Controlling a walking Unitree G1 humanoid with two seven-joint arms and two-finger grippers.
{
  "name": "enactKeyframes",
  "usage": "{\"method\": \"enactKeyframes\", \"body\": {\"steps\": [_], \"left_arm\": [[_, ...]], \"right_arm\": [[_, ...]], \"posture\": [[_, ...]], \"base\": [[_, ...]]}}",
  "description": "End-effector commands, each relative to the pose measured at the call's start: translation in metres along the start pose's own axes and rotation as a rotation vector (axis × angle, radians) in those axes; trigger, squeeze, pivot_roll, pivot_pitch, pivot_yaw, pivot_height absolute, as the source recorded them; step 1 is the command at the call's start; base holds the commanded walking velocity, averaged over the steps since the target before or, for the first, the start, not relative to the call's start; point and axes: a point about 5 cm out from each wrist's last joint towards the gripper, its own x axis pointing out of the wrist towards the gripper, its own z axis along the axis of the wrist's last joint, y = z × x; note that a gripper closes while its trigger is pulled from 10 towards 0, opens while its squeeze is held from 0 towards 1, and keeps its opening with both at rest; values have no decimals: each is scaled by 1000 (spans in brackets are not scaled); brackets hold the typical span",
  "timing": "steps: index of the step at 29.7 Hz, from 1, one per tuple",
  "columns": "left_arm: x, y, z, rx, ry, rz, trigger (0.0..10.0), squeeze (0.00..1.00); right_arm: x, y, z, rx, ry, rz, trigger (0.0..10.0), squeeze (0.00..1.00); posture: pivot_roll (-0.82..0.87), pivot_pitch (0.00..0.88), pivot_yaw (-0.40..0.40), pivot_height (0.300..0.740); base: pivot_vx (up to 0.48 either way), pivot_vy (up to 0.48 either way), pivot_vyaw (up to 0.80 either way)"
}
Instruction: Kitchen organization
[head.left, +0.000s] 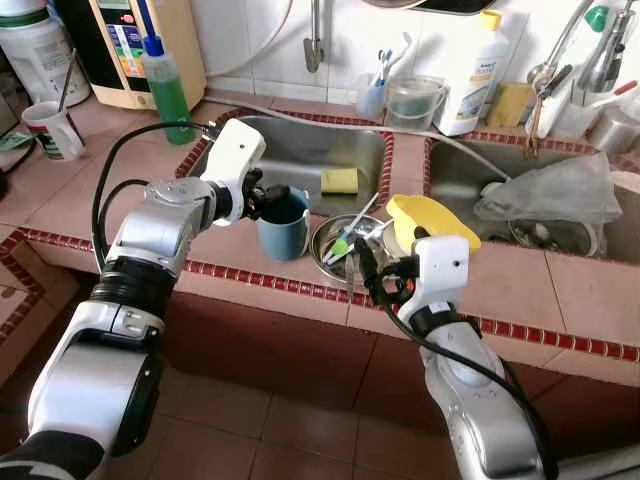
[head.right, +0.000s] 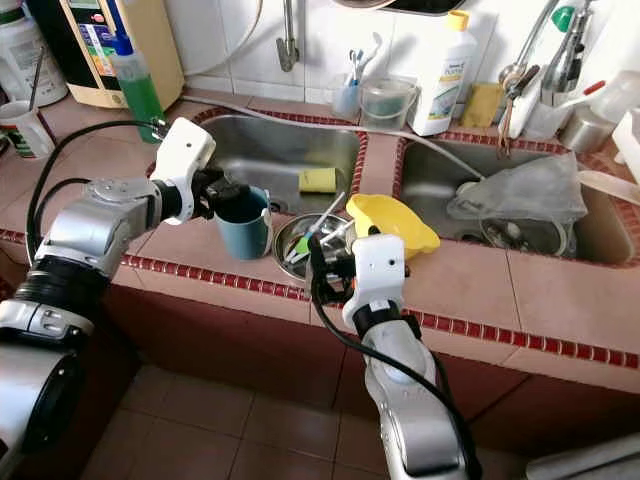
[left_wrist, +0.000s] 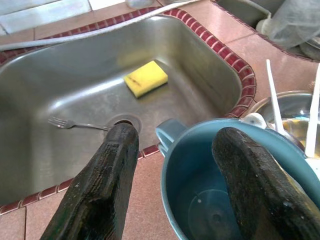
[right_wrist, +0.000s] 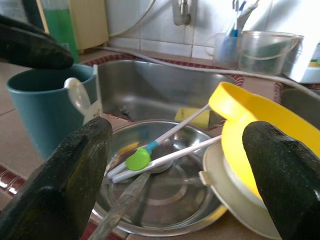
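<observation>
Partly, left gripper (head.left: 268, 200) just above mug (head.left: 284, 225) rim, handle hidden

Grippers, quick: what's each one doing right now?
Left gripper: open, fingers just above the blue mug's rim, not clamped.
Right gripper: open, holding nothing, before the steel bowl.

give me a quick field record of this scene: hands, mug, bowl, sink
left hand: open, fingers just above the mug
right hand: open, low before the bowl
mug: blue, upright on the counter beside the bowl
bowl: steel, holds utensils
sink: holds a yellow sponge and a fork
</observation>
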Motion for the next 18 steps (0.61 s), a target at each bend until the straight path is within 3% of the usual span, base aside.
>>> {"method": "enactKeyframes", "body": {"steps": [1, 18], "left_arm": [[0, 1, 7, 19, 12, -13, 10000, 0], [8, -5, -2, 58, 128, -48, 10000, 0]], "right_arm": [[-2, 3, 6, -8, -17, 13, 10000, 0], [-5, 8, 8, -12, 6, 10, 10000, 0]], "posture": [[-83, 44, 53, 740], [-87, 62, 71, 740]], "base": [[0, 0, 0], [0, 0, 0]]}}
